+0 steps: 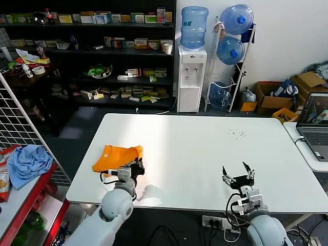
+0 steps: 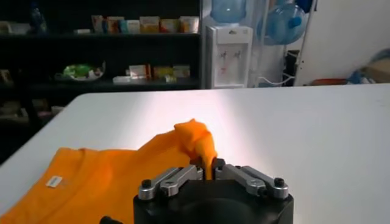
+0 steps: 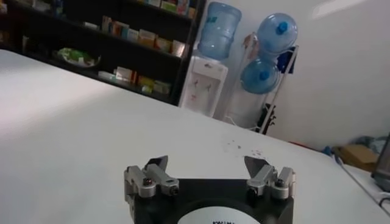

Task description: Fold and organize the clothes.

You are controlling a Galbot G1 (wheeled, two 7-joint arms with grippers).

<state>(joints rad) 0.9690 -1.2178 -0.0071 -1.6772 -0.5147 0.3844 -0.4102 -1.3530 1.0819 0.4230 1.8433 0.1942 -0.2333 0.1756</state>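
Note:
The orange T-shirt lies on the white table near its front left part. In the left wrist view the shirt spreads flat, its pale collar label showing. My left gripper sits at the shirt's near right edge. It is shut on a fold of the orange cloth, which bunches up just beyond the fingertips. My right gripper is open and empty above bare table near the front right; it also shows in the right wrist view.
A light blue cloth lies on a red shelf unit left of the table, beside a white wire grid. A laptop stands on a side table at the right. Shelves, a water dispenser and boxes stand beyond the table's far edge.

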